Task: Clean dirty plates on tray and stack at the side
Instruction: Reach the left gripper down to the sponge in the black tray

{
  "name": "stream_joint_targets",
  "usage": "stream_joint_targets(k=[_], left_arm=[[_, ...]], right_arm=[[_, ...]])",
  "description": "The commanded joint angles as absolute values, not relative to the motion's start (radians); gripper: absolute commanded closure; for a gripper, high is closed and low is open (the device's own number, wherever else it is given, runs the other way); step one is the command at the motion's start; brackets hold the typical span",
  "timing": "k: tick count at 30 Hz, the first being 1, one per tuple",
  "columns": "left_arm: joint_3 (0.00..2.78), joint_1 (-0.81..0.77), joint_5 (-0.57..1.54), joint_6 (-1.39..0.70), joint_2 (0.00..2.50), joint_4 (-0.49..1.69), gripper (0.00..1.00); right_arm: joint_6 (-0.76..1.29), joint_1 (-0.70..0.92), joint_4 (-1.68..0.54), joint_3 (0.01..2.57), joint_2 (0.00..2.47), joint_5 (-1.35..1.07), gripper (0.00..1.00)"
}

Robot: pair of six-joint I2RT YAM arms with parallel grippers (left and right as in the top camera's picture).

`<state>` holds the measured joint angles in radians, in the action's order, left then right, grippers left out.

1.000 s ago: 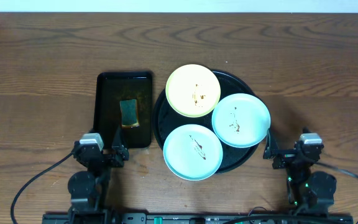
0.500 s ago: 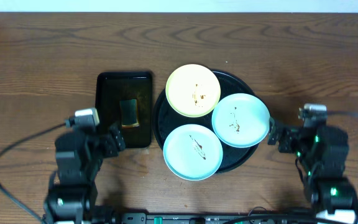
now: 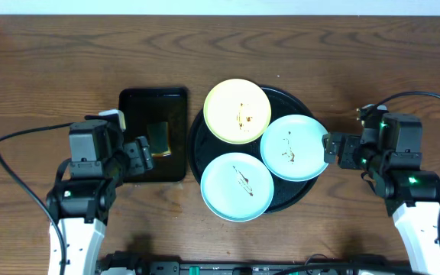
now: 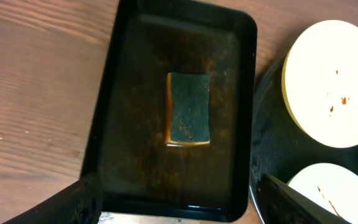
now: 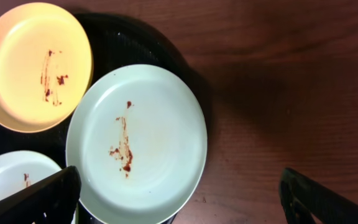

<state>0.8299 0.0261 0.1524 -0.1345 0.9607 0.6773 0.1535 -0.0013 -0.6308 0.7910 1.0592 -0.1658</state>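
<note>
Three plates sit on the round black tray (image 3: pixel 290 101), all with brown smears: yellow plate (image 3: pixel 237 111) at the far side, one mint plate (image 3: pixel 296 147) on the right, another mint plate (image 3: pixel 237 186) nearest the robot. The right and near plates overhang the tray rim and crowd each other. Nothing is stacked at the side yet. The left gripper (image 3: pixel 138 155) hangs over the near end of the rectangular tray (image 3: pixel 134 114), jaws apart and empty, with the sponge (image 4: pixel 189 108) just ahead of it. The right gripper (image 3: pixel 333 149), also spread and empty, is just beside the right mint plate. Risks: a push on an overhanging rim could tip that plate off the tray; wiping an unpinned light plate would probably slide it into its neighbours.
</note>
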Motion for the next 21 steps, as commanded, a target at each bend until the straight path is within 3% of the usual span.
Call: stream_joint_targets(k=[1,21], left_arm=[[0.849,0.031,0.176,-0.144,0.973,0.619,0.2],[0.997,-0.065,0.065,-0.133,1.555,0.517,0.32]], right_arm=[[0.157,0.007,-0.63,0.807,1.065,-0.146,0.01],[0.164,0.007,-0.628,0.807,1.065,-0.146,0.01]])
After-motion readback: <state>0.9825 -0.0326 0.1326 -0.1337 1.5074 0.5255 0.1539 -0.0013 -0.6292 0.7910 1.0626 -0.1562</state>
